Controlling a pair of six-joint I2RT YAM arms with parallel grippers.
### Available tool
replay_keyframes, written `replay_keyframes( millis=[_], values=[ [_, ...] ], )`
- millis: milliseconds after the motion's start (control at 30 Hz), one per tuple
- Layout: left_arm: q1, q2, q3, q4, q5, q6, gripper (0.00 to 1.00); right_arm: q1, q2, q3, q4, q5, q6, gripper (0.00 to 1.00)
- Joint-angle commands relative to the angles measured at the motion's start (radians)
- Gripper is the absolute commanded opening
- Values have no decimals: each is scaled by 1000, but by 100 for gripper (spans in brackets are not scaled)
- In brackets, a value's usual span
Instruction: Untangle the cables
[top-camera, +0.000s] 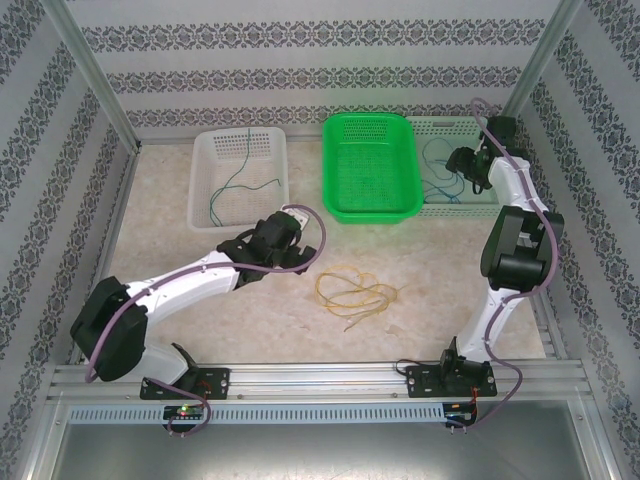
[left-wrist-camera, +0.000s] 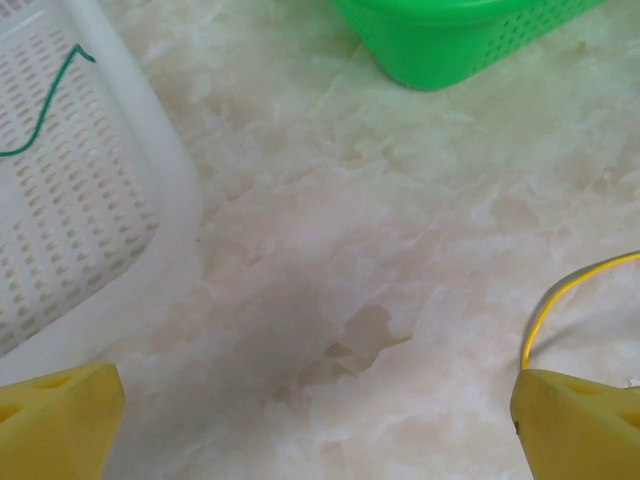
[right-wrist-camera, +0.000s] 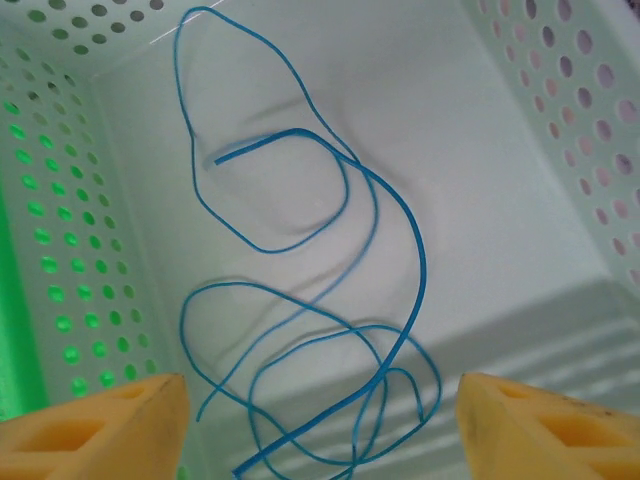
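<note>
White left arm (top-camera: 185, 277), white right arm (top-camera: 487, 312), black joint housings (top-camera: 520, 245), purple cables (top-camera: 323, 238) alongside, blocky yellow jaws

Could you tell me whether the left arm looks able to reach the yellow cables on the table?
Probably yes: the left gripper is open over bare table, the yellow cables lie loose just beside it, and nothing stands between them.

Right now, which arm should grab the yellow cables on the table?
Likely left. The left gripper hovers open beside the yellow cables, one strand by its finger; the right gripper is over the far basket holding the blue cable.
</note>
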Motion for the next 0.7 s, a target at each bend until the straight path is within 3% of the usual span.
replay_keyframes(
  millis=[0, 367, 667],
  values=[
    [7, 26, 38, -38, 39, -12, 100, 19, -96, -69, -4, 52, -35, 73],
    [3, 132, 67, -45, 201, -1, 94, 142, -452, -450, 91, -95, 56, 71],
    [-14, 186, 78, -50, 407, 178, 88, 181, -683, -780, 145, -132, 147, 71]
  ],
)
